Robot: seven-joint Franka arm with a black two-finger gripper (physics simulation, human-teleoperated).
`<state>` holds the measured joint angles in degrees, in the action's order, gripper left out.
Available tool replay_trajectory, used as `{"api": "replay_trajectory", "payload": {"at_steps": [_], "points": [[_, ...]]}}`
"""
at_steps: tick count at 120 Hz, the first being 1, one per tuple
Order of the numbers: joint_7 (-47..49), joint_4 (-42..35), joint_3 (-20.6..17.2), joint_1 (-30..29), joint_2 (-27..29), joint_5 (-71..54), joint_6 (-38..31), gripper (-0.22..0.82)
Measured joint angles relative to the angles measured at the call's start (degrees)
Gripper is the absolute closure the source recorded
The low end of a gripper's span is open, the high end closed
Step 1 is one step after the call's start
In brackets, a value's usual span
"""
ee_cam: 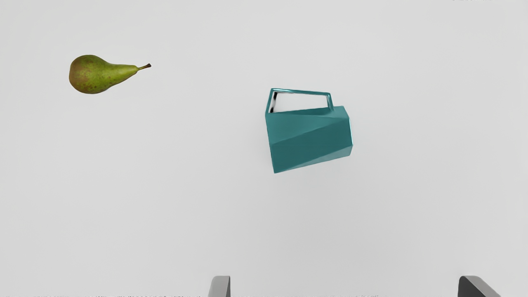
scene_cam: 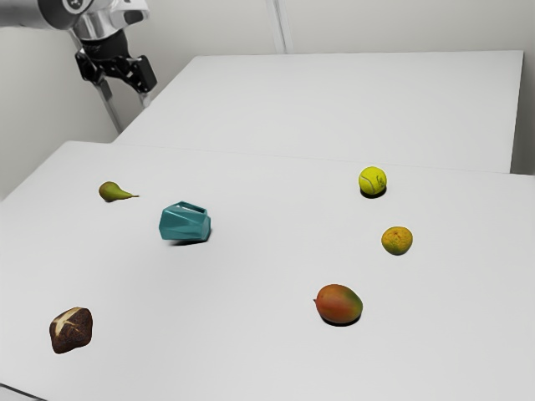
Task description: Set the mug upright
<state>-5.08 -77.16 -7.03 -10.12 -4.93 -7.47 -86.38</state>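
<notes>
My gripper (scene_cam: 125, 90) is high above the table at the exterior view's upper left, well away from the mug. In the wrist view the gripper (ee_cam: 344, 286) stands open, its two fingertips wide apart with nothing between them. The teal faceted mug (scene_cam: 184, 223) lies on its side on the white table. Seen from the hand, the mug (ee_cam: 309, 138) has its angular handle out to one side, toward the pear's side of the table. Its mouth cannot be seen into.
A green pear (scene_cam: 114, 192) lies near the mug on the white table (scene_cam: 251, 334). A brown mushroom-like item (scene_cam: 71, 330) sits at the exterior view's lower left. Toward the exterior view's right are a tennis ball (scene_cam: 373, 181), an orange fruit (scene_cam: 397, 241) and a mango (scene_cam: 338, 303).
</notes>
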Motion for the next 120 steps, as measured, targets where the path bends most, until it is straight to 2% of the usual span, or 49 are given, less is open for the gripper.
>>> {"api": "replay_trajectory", "payload": {"at_steps": [13,23,35,47,59,79,120], "points": [[0.01,-0.76,1.64,1.0,0.65,3.88,1.49,0.0],[-0.53,-4.92,8.53,2.94,-0.94,10.58,1.07,0.0],[-4.18,-15.05,17.44,-0.01,-3.56,22.86,-2.76,0.0],[-9.99,-20.24,22.04,-3.3,-9.3,36.28,-6.22,0.0],[-16.24,-21.14,23.52,-4.37,-16.04,47.88,-8.24,0.0],[-25.37,-21.28,23.88,-5.37,-20.42,59.13,-9.88,0.0],[-38.03,-25.56,22.82,-5.33,-23.41,72.13,-10.91,0.0]]}}
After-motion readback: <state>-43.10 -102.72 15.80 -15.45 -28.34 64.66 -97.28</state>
